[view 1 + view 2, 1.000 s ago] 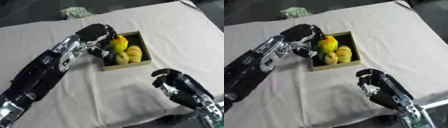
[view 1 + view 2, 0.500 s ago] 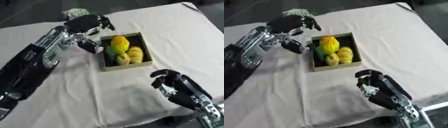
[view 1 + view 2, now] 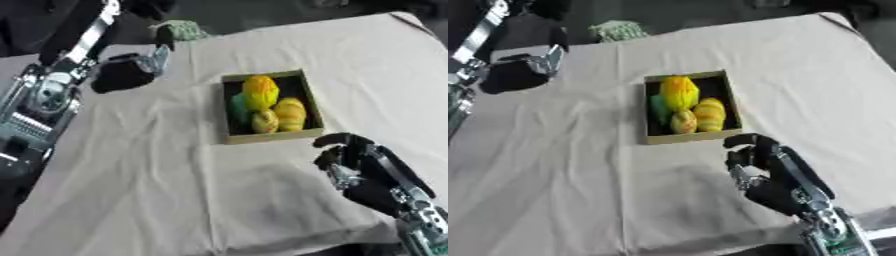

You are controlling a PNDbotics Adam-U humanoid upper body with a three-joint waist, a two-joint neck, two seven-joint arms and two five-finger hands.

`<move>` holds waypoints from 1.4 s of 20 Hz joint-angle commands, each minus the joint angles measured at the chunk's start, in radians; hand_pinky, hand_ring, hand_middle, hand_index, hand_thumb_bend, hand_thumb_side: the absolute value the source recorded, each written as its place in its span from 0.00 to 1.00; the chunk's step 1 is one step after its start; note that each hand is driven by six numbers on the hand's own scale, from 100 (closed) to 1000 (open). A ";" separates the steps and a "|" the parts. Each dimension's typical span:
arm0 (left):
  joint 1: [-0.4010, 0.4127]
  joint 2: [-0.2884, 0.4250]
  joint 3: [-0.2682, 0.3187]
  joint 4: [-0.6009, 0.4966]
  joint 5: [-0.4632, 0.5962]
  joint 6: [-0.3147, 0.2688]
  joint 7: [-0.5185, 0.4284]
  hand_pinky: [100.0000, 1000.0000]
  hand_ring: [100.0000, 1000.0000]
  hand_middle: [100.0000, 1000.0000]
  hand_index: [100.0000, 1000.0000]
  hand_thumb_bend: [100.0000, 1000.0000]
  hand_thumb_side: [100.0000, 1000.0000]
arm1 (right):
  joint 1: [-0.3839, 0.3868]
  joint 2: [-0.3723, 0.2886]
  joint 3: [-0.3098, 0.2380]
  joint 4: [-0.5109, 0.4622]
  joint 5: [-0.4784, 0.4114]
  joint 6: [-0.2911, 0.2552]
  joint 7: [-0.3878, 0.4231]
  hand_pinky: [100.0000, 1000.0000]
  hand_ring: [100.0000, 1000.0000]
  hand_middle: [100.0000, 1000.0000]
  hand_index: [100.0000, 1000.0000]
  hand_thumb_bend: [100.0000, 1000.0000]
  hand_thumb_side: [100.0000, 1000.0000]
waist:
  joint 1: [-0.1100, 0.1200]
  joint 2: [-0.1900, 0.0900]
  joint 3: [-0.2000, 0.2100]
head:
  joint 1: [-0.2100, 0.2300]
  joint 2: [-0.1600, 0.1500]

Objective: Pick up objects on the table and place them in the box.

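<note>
A shallow brown box (image 3: 265, 137) sits mid-table. It holds a large yellow-orange fruit (image 3: 260, 92), a green piece (image 3: 237, 108) and two smaller yellow fruits (image 3: 290, 113). My left hand (image 3: 154, 57) hangs over the table's back left corner, well clear of the box. Nothing shows in it. My right hand (image 3: 360, 167) hovers at the lower right, just in front of the box, fingers relaxed and bent, holding nothing. A green-and-white crumpled object (image 3: 185, 30) lies at the far edge.
A pale cloth (image 3: 157, 180) covers the table, rumpled near the front. My left arm (image 3: 48, 95) runs along the left side. The table's far edge (image 3: 737, 26) borders dark floor.
My left hand has drawn back from the box to the back left corner, leaving the yellow-orange fruit in the box. The camera has shifted. The right hand has not moved.
</note>
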 commanded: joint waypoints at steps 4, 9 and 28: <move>0.174 -0.098 0.082 -0.049 0.102 -0.033 0.152 0.71 0.62 0.61 0.76 0.00 0.33 | 0.000 -0.002 -0.059 -0.030 0.011 -0.021 -0.065 0.57 0.57 0.66 0.71 0.00 0.23 | -0.007 -0.015 0.052 | 0.002 0.005; 0.308 -0.231 0.083 -0.047 0.123 0.013 0.238 0.70 0.61 0.60 0.75 0.00 0.39 | 0.027 0.003 -0.090 -0.040 0.007 -0.032 -0.105 0.57 0.57 0.66 0.72 0.00 0.25 | -0.012 -0.024 0.107 | 0.012 0.005; 0.393 -0.374 0.039 0.114 0.101 0.014 0.290 0.69 0.58 0.58 0.75 0.00 0.46 | 0.070 0.014 -0.107 -0.038 0.005 -0.036 -0.158 0.57 0.57 0.66 0.74 0.00 0.25 | -0.027 -0.036 0.117 | 0.030 0.005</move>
